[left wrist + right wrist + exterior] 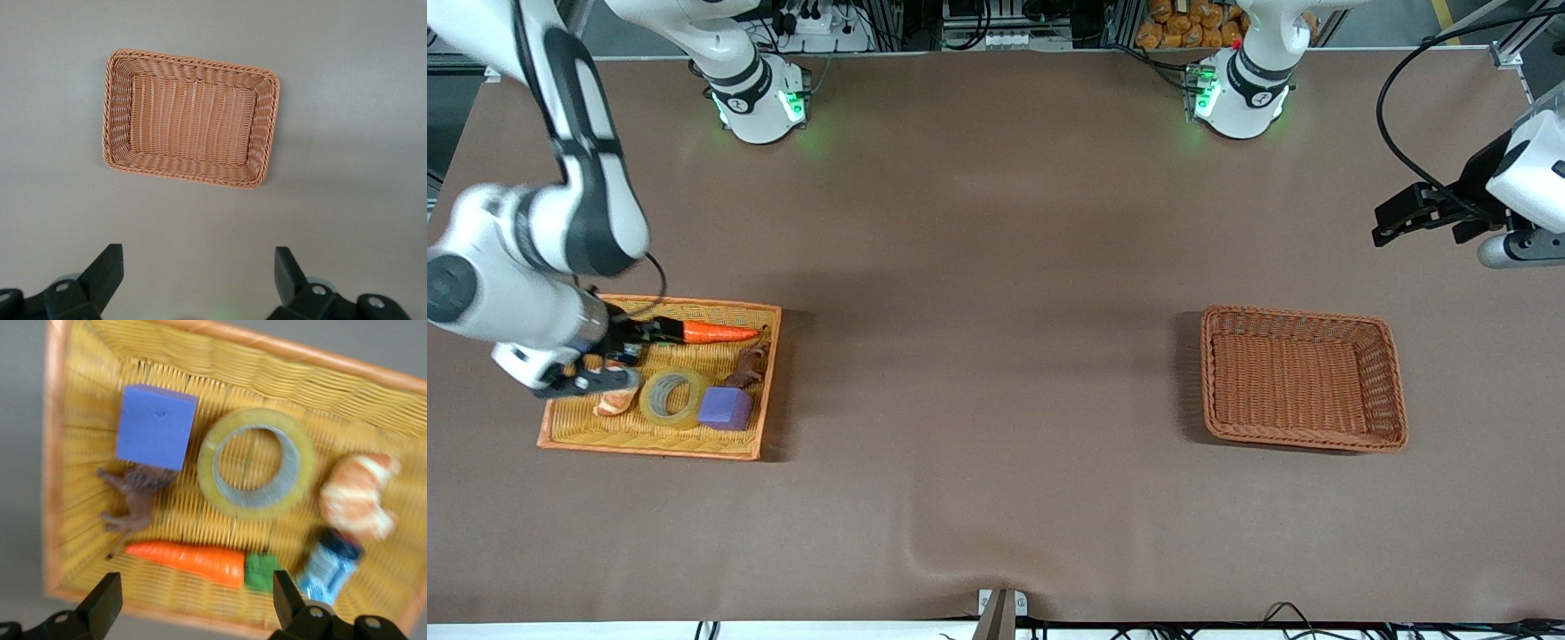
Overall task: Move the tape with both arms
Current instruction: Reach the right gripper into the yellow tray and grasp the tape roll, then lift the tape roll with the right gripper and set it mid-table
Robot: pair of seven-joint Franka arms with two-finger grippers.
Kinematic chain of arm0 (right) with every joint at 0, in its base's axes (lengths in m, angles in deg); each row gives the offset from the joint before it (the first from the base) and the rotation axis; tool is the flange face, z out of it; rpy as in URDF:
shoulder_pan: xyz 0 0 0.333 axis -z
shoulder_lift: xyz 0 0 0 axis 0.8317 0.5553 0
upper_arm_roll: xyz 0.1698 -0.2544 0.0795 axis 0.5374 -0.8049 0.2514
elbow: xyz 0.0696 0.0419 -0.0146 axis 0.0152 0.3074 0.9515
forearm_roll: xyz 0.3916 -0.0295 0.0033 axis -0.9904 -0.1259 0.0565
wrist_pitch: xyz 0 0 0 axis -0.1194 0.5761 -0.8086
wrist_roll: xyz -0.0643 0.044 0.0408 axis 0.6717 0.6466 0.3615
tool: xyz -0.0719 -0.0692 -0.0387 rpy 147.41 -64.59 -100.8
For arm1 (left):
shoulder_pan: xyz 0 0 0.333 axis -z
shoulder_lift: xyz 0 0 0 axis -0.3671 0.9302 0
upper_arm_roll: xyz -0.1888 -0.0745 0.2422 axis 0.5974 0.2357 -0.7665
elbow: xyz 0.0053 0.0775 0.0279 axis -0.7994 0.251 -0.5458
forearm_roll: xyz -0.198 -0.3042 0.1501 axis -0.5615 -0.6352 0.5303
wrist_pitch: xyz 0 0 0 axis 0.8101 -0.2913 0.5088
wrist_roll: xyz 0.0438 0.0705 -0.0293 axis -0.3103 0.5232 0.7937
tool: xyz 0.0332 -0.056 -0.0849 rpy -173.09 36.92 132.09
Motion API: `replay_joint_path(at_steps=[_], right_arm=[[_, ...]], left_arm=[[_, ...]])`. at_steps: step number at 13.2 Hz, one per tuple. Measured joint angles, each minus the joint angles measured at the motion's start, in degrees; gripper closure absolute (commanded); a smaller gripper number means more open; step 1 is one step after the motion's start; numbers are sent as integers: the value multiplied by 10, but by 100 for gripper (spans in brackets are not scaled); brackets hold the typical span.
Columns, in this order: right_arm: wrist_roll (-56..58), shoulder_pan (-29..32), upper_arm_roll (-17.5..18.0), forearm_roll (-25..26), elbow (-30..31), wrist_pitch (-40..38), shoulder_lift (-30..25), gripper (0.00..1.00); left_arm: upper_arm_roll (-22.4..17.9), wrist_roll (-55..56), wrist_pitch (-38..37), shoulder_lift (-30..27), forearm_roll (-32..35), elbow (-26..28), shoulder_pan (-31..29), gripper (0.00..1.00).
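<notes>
Brown table (996, 356) across the whole front view, racks and cables along its edge by the green-lit bases, no legible writing anywhere. Toward the right arm's end, yellow tray (569, 431) holding tape (672, 398) flat beside purple cube (726, 408), with carrot (720, 333), brown toy animal (750, 366) and a croissant-like pastry (614, 402); right gripper (609, 380) over that tray, fingers spread wide. Toward the left arm's end, brown basket (1303, 434), with left gripper (1392, 227) waiting high over bare table, fingers parted.
</notes>
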Motion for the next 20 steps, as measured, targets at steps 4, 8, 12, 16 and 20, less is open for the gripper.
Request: replay_joint_path(at_steps=[4,8,12,16,20], right_arm=[[79,11,-2,0,-4,108,85,0],[96,21,-4,-12,-9,126,106,30],[98,21,-2,-35,-10,121,107,29],[98,21,-1,-38,-9,108,108,76],[100,20,0,-42,-12,98,108,100]], left_arm=[[0,0,0,0,0,0,4,0],[0,0,3,0,0,0,5,0],[0,0,3,0,0,0,5,0],[5,0,3,0,8,0,5,0],[4,0,3,-1,10,-3,2,0]])
